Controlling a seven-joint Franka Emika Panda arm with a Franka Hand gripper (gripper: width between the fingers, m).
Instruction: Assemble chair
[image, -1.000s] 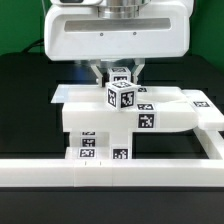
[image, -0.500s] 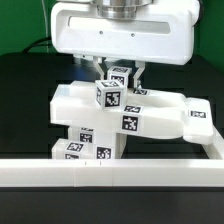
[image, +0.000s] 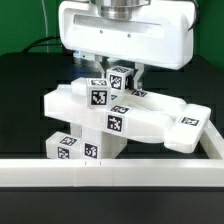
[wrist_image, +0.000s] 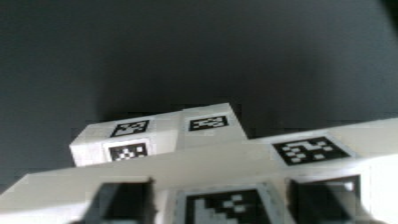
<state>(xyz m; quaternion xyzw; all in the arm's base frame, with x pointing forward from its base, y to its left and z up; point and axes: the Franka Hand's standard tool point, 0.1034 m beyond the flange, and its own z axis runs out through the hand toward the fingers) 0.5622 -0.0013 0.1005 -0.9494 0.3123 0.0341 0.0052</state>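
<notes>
My gripper (image: 118, 80) hangs from the top of the exterior view. It is shut on the tagged top block of a white chair assembly (image: 150, 120), and its dark fingers (image: 141, 72) flank that block. The assembly is a long white piece with several black marker tags. It lies slanted, with the end at the exterior view's left higher, above shorter tagged leg-like blocks (image: 70, 146). In the wrist view my gripper (wrist_image: 222, 203) has a tagged white face between its two dark fingers (wrist_image: 125, 200). The white tagged parts (wrist_image: 164, 138) stretch beyond them over the dark table.
A long white rail (image: 100, 172) runs across the front of the exterior view and turns back at the exterior view's right (image: 214, 140). The table surface (image: 30, 100) is black. A green backdrop shows behind the arm.
The held assembly has turned and shifted toward the exterior view's left. Its long piece went from level to slanted and its lower blocks swung left. My gripper shifted slightly right, still shut.
</notes>
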